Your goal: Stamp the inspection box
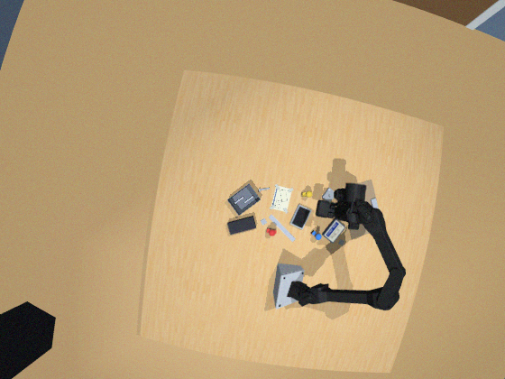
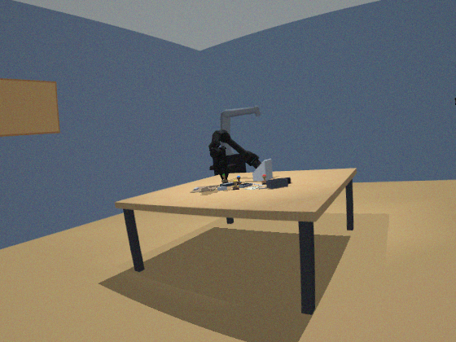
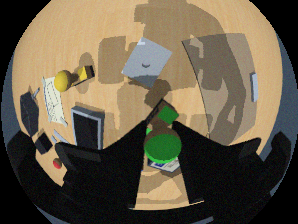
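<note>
My gripper [image 1: 344, 210] [image 2: 224, 176] [image 3: 158, 124] is shut on a stamp with a green knob [image 3: 162, 146], its base tilted in the wrist view; its wording is not visible. The stamp hangs low over the bench, beside a grey square plate [image 3: 146, 59] with a small dark arc on it. A black pad in a grey frame [image 1: 300, 217] [image 3: 87, 128] lies to the left. A cream card with dark lines [image 1: 281, 198] [image 3: 54, 101] lies farther left; no inspection box can be made out on it. A brownish sheet [image 3: 231, 75] lies right of the stamp.
A yellow-knobbed stamp [image 1: 307, 194] [image 3: 62, 81], a blue one [image 1: 317, 235] and a red one [image 1: 271, 232] [image 3: 57, 163] stand around. A blue-and-white labelled case [image 1: 334, 230], a pale strip [image 1: 282, 228], a dark tray [image 1: 237, 199] and a dark box [image 1: 242, 225] are nearby.
</note>
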Available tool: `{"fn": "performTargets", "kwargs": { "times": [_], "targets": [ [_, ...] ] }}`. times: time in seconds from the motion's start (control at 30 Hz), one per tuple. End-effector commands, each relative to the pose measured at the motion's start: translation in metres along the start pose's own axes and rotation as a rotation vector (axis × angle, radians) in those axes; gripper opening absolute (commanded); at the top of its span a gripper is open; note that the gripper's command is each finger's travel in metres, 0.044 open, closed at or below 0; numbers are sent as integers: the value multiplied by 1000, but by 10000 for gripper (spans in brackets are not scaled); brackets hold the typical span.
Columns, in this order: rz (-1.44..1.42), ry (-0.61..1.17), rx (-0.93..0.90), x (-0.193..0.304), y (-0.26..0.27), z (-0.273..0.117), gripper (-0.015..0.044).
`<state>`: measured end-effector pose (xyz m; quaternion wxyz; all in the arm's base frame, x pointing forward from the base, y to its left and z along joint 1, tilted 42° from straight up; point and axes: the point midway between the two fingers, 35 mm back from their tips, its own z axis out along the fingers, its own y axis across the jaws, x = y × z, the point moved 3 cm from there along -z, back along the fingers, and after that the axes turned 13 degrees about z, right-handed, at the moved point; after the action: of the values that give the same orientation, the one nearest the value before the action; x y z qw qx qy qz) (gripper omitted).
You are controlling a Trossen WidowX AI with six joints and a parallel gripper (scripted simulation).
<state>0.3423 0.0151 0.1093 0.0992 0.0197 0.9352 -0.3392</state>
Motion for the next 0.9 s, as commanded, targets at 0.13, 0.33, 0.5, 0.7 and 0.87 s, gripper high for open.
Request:
{"fn": "performTargets", "kwargs": {
  "times": [0.13,0.33,0.5,0.7,0.87],
  "targets": [
    [9,-7,-1,-2,-1,-6,0],
    [9,-7,-1,-2,-1,-9,0],
    [9,-7,0,-2,-1,-11,0],
    [9,-7,0,-1,-1,-14,0],
    [9,-7,0,-1,-1,-17,0]
  ]
}}
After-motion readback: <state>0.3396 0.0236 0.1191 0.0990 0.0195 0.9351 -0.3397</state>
